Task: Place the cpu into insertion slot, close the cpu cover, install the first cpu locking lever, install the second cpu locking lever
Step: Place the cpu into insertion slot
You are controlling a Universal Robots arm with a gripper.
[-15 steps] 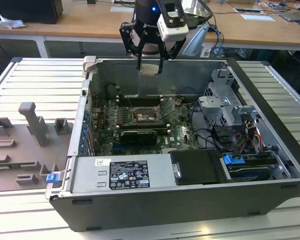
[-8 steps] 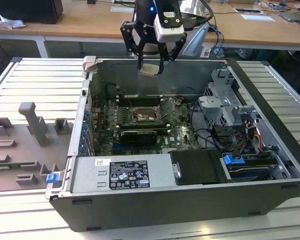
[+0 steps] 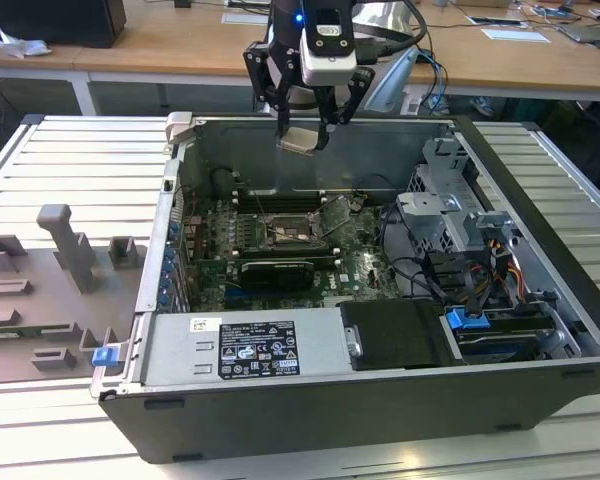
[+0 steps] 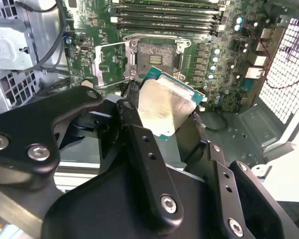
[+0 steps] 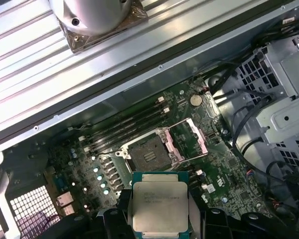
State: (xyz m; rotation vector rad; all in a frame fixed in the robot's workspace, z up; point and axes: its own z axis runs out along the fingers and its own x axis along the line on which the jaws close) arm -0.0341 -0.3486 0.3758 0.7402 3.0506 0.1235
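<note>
My gripper [image 3: 303,128] hangs above the back wall of the open computer case, shut on the cpu [image 3: 302,138], a small square chip with a pale metal top. Both wrist views show the cpu [image 4: 167,107] [image 5: 159,206] pinched by its edges between the black fingers [image 4: 131,112], well above the motherboard. Below it lies the insertion slot [image 3: 292,232] [image 4: 158,56] [image 5: 148,153], bare, with its brownish contact field showing. The cpu cover [image 3: 337,215] [image 4: 111,64] [image 5: 189,142] stands swung open beside the slot.
A black graphics card [image 3: 272,272] lies in front of the slot and long memory slots [image 3: 280,195] lie behind it. A drive cage [image 3: 450,200] with cables sits on the exterior view's right. The power supply [image 3: 245,350] spans the front. Grey fixtures [image 3: 60,280] stand outside.
</note>
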